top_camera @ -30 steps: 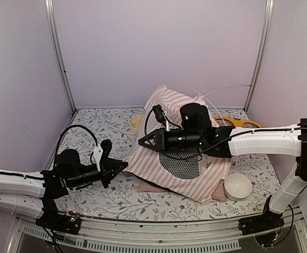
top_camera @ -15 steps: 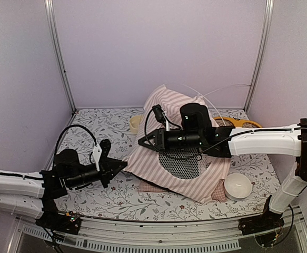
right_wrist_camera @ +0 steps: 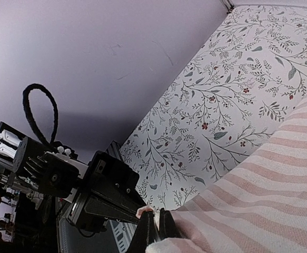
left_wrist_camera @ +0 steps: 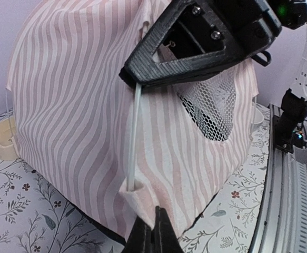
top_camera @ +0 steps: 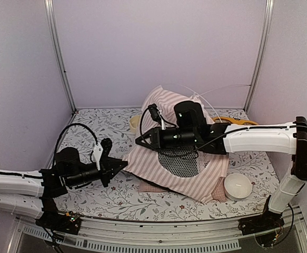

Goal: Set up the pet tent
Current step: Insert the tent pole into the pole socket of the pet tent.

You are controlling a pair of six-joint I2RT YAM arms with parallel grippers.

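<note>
The pet tent [top_camera: 166, 113] lies half raised at the table's middle: pink-and-white striped fabric with an oval black mesh window [top_camera: 180, 162]. My left gripper [top_camera: 126, 165] is shut on the tent's near left corner, and the left wrist view shows the fabric pinched between its jaws [left_wrist_camera: 154, 232]. Just above that pinch, a thin white pole [left_wrist_camera: 134, 142] runs down into the corner pocket. My right gripper [top_camera: 138, 141] hangs over the same corner, shut on the pole's upper part [right_wrist_camera: 156, 226]. More thin poles [top_camera: 216, 89] arc behind the tent.
A pink checked cushion [top_camera: 152, 187] peeks out under the tent's front edge. A white bowl [top_camera: 237, 185] stands at the front right, a cream ring [top_camera: 135, 123] at the back left, a yellow object [top_camera: 237, 122] behind the right arm. Purple walls close three sides.
My right arm has shifted slightly left and back, and the tent fabric moved a little with it. The left arm has stayed put.
</note>
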